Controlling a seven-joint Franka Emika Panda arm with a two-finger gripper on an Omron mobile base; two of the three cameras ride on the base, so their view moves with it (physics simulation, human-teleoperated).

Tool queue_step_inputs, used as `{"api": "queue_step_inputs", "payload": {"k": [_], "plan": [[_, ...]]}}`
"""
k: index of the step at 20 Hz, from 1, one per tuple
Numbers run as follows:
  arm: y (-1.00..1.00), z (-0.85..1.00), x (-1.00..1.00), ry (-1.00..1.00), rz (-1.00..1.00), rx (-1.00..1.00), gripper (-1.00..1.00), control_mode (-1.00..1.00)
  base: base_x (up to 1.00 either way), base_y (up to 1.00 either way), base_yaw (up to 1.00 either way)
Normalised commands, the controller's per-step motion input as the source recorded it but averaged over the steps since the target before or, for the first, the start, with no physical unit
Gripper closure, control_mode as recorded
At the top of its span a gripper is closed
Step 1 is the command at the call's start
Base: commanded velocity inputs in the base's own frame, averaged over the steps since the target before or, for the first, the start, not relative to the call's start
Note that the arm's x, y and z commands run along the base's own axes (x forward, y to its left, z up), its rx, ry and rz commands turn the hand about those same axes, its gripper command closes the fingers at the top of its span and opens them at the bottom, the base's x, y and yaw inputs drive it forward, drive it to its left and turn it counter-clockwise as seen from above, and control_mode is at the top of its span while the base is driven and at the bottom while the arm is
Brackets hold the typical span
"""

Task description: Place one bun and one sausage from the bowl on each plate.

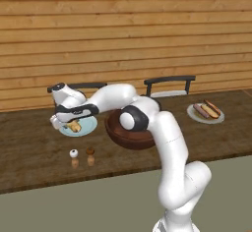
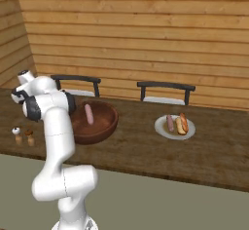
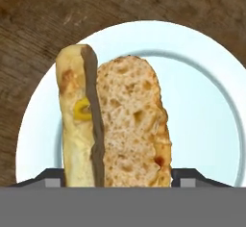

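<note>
Gripper (image 3: 117, 175) clamped on bun (image 3: 113, 120) | above left plate (image 3: 206, 101) | writing: none legible

Room around the near plate

Shakers (image 1: 81, 158) stood at the plate's (image 1: 88, 126) 6 o'clock, the bowl (image 1: 129, 138) close at 3 o'clock, a chair (image 1: 88, 85) at 12; bare tabletop (image 1: 24, 142) lay open toward 9.

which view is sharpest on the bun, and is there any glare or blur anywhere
Hand view: sharpest, the bun close up between the fingers with crumb texture clear, over the evenly lit plate, no glare. Left base view: the bun is a small soft blob. Right base view: flat even light, sausage in the bowl slightly fuzzy.
</note>
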Motion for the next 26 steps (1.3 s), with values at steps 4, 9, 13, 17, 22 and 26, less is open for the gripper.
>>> {"api": "queue_step_inputs", "payload": {"k": [4,9,13,17,22,26], "plan": [[0.00,0.00,0.09,0.00,0.00,0.00,-1.00,-1.00,0.00,0.00,0.00],[0.00,0.00,0.01,0.00,0.00,0.00,-1.00,-1.00,0.00,0.00,0.00],[0.00,0.39,0.00,0.00,-0.02,0.07,-1.00,-1.00,0.00,0.00,0.00],[0.00,0.51,0.00,0.00,-0.01,0.14,-1.00,-1.00,0.00,0.00,0.00],[-0.29,0.41,-0.19,0.00,-0.12,0.01,-1.00,-1.00,0.00,0.00,0.00],[-0.80,0.53,-0.53,0.00,-0.21,0.00,-1.00,-1.00,0.00,0.00,0.00]]}}
